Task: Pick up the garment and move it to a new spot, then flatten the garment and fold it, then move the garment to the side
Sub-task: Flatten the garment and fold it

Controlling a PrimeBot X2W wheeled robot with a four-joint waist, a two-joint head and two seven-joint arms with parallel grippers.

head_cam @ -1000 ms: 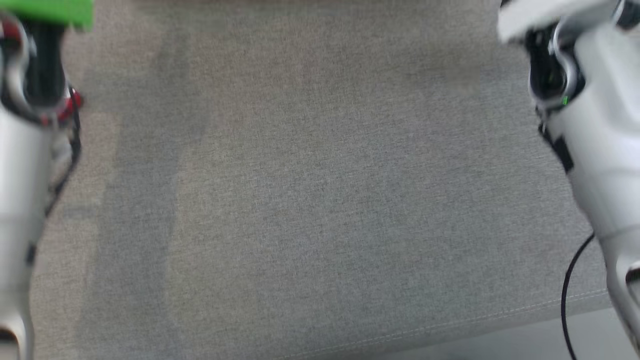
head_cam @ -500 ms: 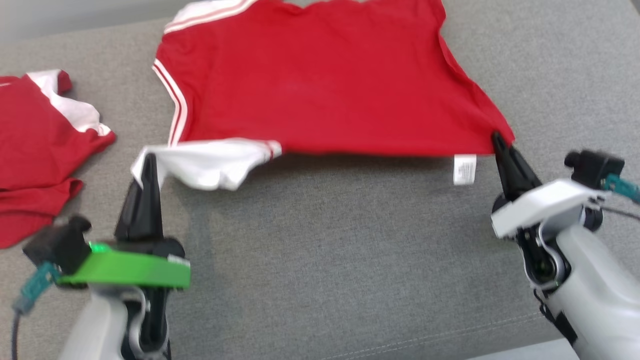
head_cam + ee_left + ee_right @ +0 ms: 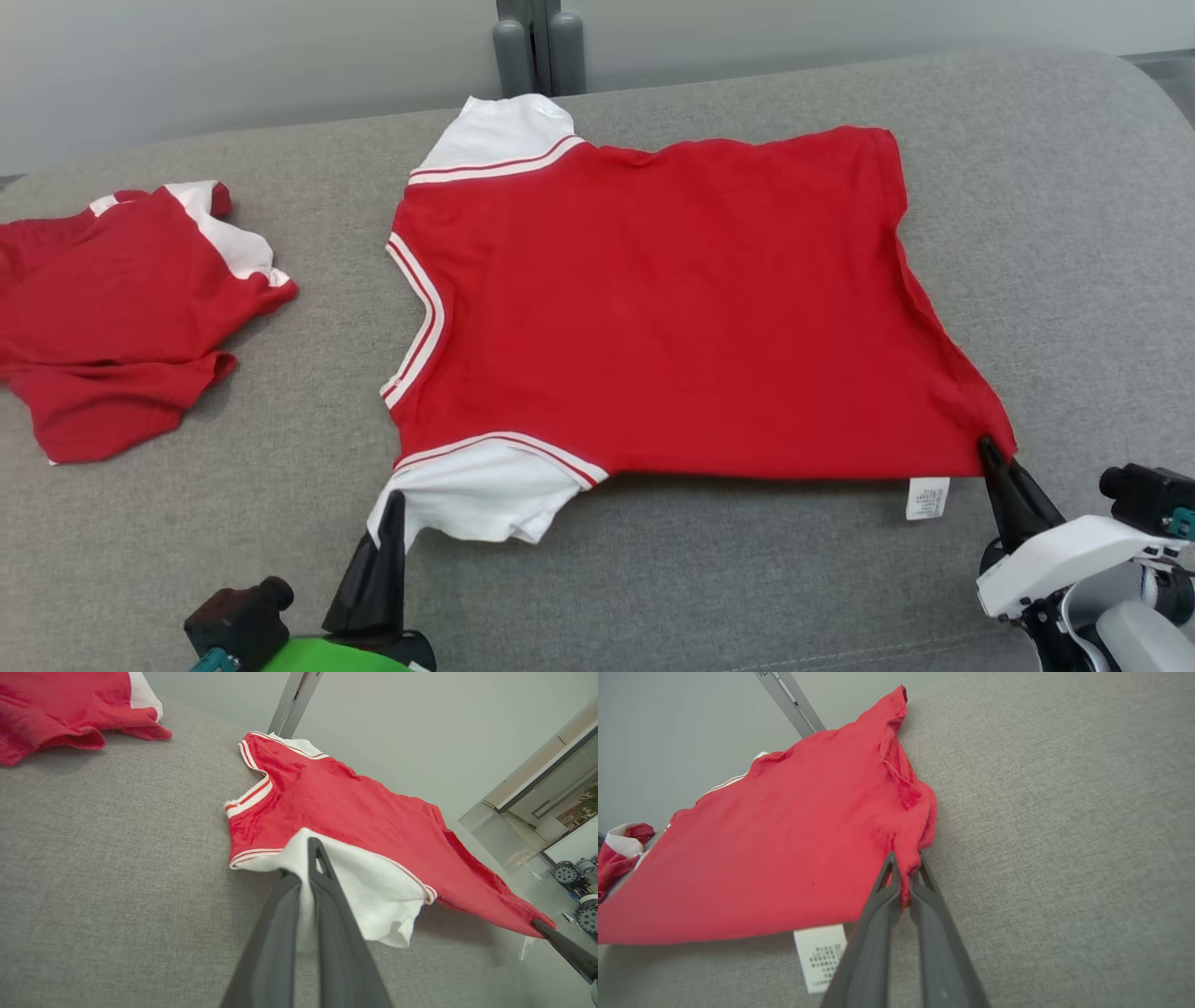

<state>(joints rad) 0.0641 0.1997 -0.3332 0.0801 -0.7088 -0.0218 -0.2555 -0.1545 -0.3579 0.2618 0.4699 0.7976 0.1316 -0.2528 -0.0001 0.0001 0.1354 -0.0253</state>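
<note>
From my head camera: a red garment [image 3: 672, 308] lies spread nearly flat across the middle of the grey cushion [image 3: 709, 579], neckline toward my left, hem toward my right. My left gripper [image 3: 397, 499] is clenched on the edge of the near white sleeve [image 3: 485, 495], at the garment's near-left corner. My right gripper [image 3: 988, 446] is pinched tight on the near-right hem corner, just beside a white care label [image 3: 927, 497] that hangs from the near edge. A second red-and-white garment [image 3: 112, 308] sits crumpled well apart, on my far left. A grey post [image 3: 540, 47] stands behind the cushion.

From my left wrist: my two dark fingers [image 3: 327, 896] are closed together with the white sleeve cloth caught between them. The sleeve is lifted slightly off the cushion and casts a shadow below. The red body runs away toward the upper right, where the tip of my right gripper [image 3: 567, 952] grips the far corner. The second garment [image 3: 70, 709] shows at upper left.

From my right wrist: my fingers [image 3: 878, 933] are clamped on a bunched fold of red fabric at the hem corner. The near edge is held taut above the cushion. The care label [image 3: 822, 954] dangles beneath it, just left of my fingers.
</note>
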